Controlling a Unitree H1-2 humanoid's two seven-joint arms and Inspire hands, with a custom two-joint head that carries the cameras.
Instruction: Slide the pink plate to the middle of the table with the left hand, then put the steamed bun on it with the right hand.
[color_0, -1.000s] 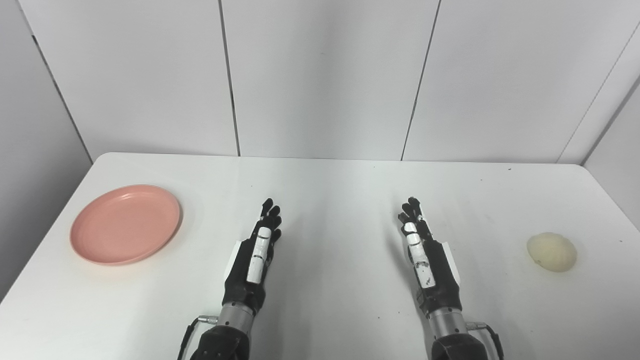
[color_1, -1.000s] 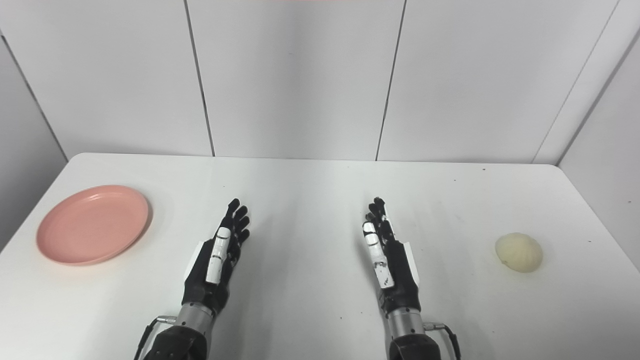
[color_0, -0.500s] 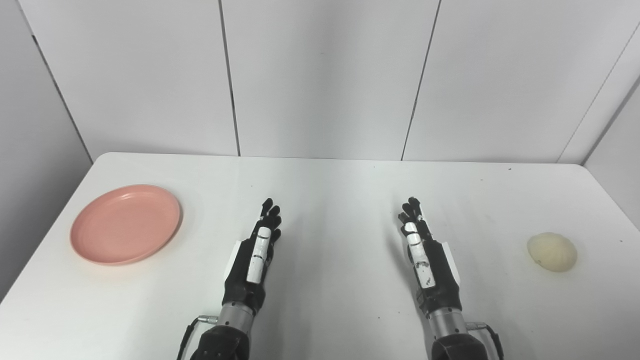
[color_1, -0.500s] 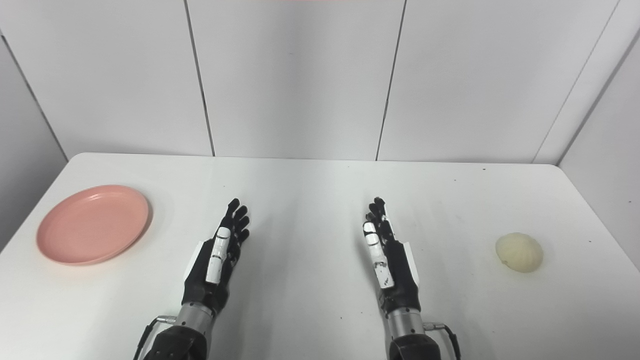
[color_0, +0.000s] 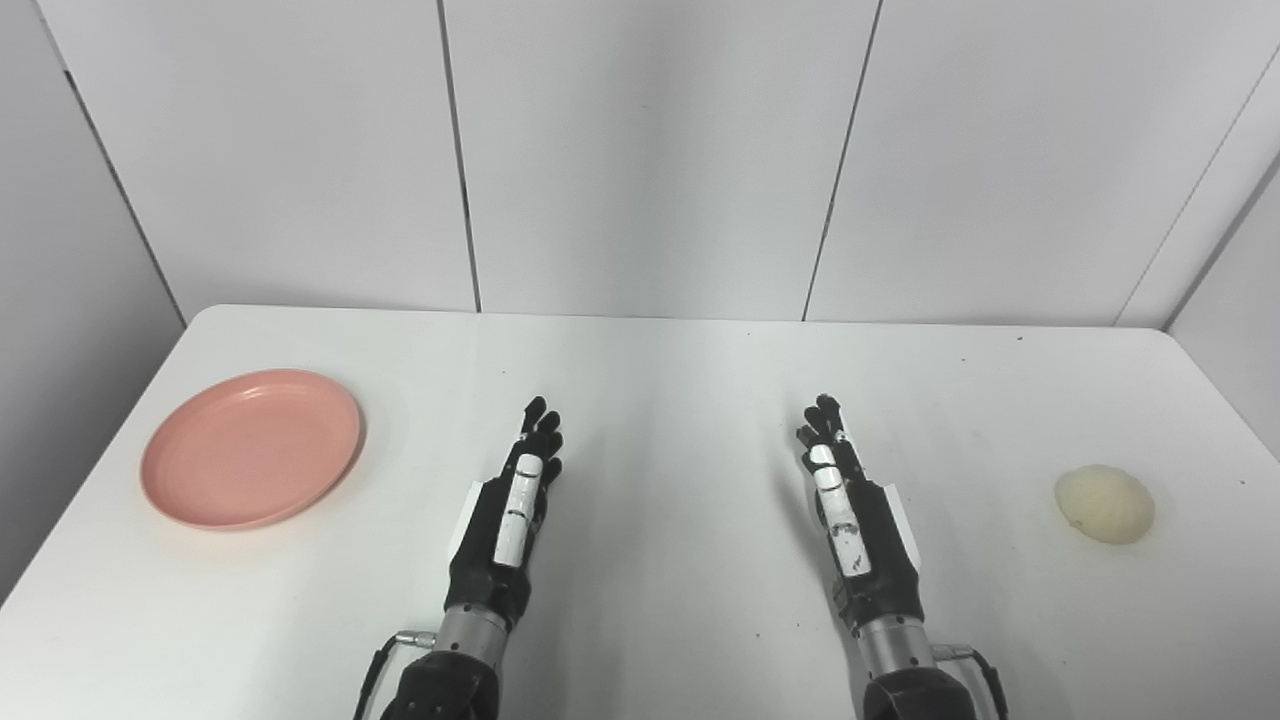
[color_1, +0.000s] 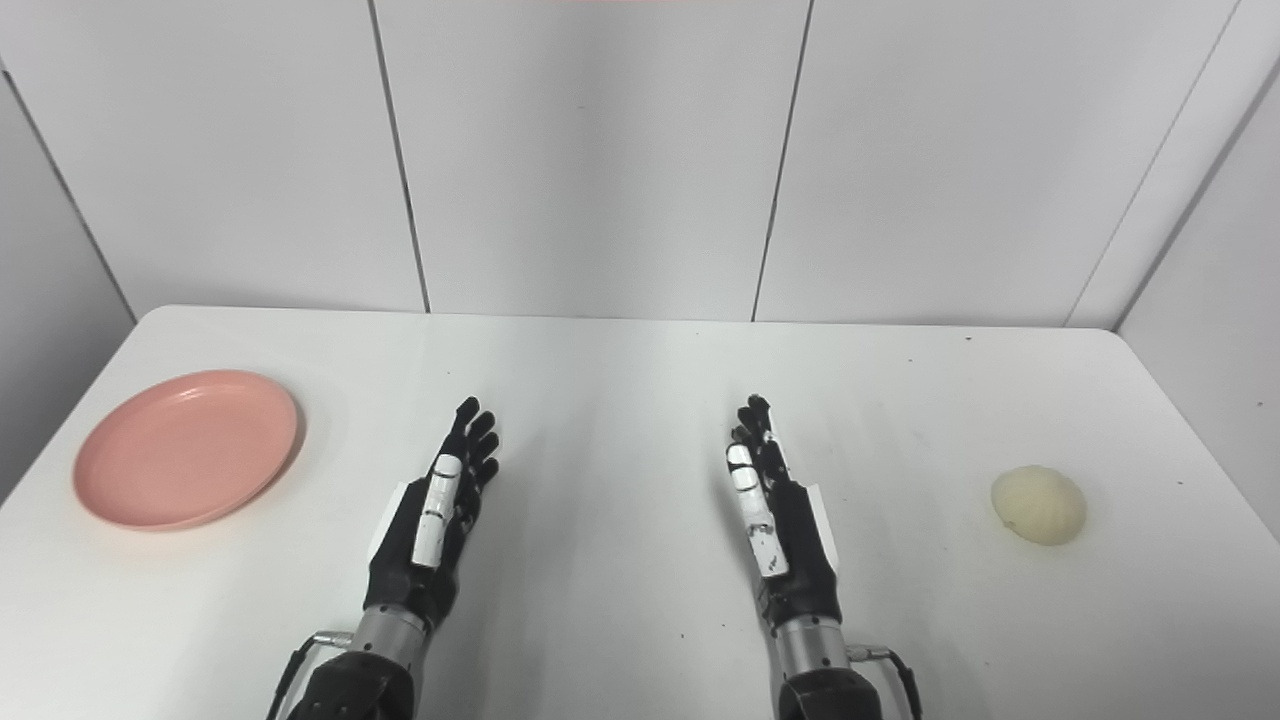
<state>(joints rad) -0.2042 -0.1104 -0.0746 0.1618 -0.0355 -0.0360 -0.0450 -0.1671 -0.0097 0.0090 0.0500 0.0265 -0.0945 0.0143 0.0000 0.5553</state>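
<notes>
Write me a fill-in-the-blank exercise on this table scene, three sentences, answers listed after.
1. The plate lying near the table's left edge is ____ in colour.
2. The steamed bun lies to the ____ of the right hand.
3. The left hand holds ____, its fingers stretched out.

Missing words: pink; right; nothing

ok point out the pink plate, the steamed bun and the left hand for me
pink plate (color_0: 251, 449): left eye view, middle of its flat inner surface
steamed bun (color_0: 1104, 504): left eye view, centre of its rounded top
left hand (color_1: 428, 528): right eye view, back of the hand
</notes>
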